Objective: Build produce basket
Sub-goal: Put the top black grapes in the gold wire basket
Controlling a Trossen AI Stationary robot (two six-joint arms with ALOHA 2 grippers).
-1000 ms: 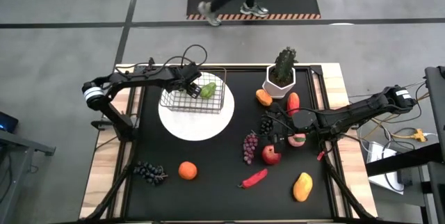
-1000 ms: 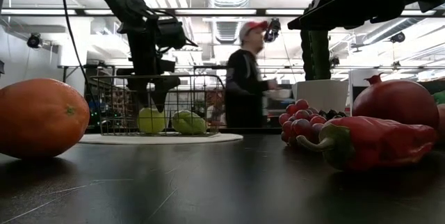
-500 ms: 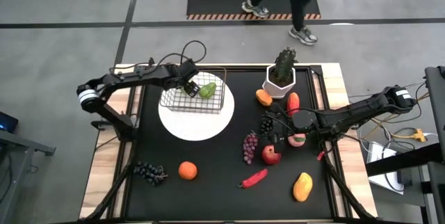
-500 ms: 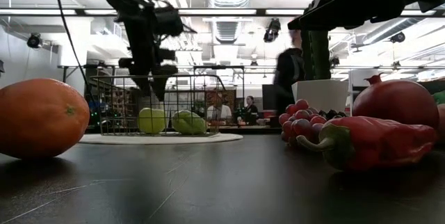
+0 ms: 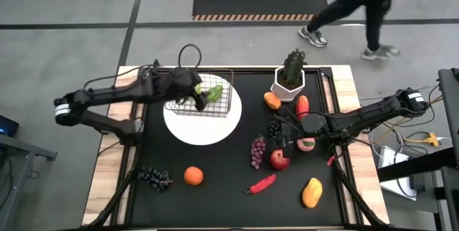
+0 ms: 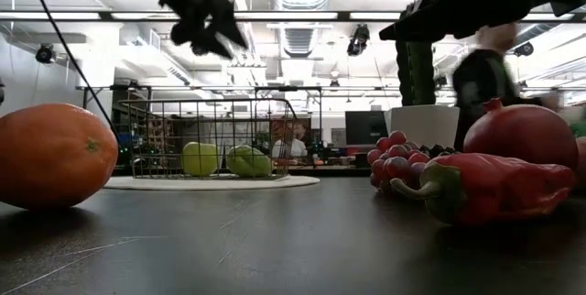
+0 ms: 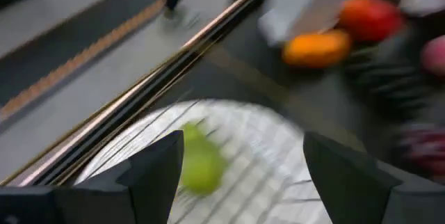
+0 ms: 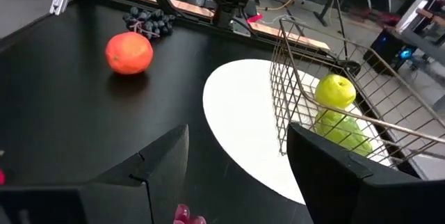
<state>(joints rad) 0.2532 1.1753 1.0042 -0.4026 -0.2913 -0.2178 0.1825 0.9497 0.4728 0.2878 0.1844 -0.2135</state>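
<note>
The wire mesh basket (image 5: pixel 206 96) stands on a round white plate (image 5: pixel 201 127). Inside it lie a green apple (image 6: pixel 200 158) and a green pear (image 6: pixel 247 160). My left gripper (image 5: pixel 195 95) hangs open and empty high above the basket's left part (image 6: pixel 206 16); its wrist view looks down on the pear (image 7: pixel 199 166). My right gripper (image 5: pixel 285 142) is open and empty, hovering near the pink peach (image 5: pixel 307 145) and the red pomegranate (image 5: pixel 280 160). Its wrist view shows the basket (image 8: pixel 348 113) and the orange (image 8: pixel 129 52).
Loose produce lies on the black mat: purple grapes (image 5: pixel 257 152), chili (image 5: pixel 262 184), yellow mango (image 5: pixel 312 193), orange (image 5: pixel 193 176), dark grapes (image 5: pixel 154 177). A cactus in a white pot (image 5: pixel 290 79) stands at the far edge. A person (image 5: pixel 358 8) walks beyond the table.
My left gripper has risen out of the basket, from just above the green apple to well over the rim, and the arm has drawn back toward the table's left. Apple and pear stay in the basket. The person has walked rightward.
</note>
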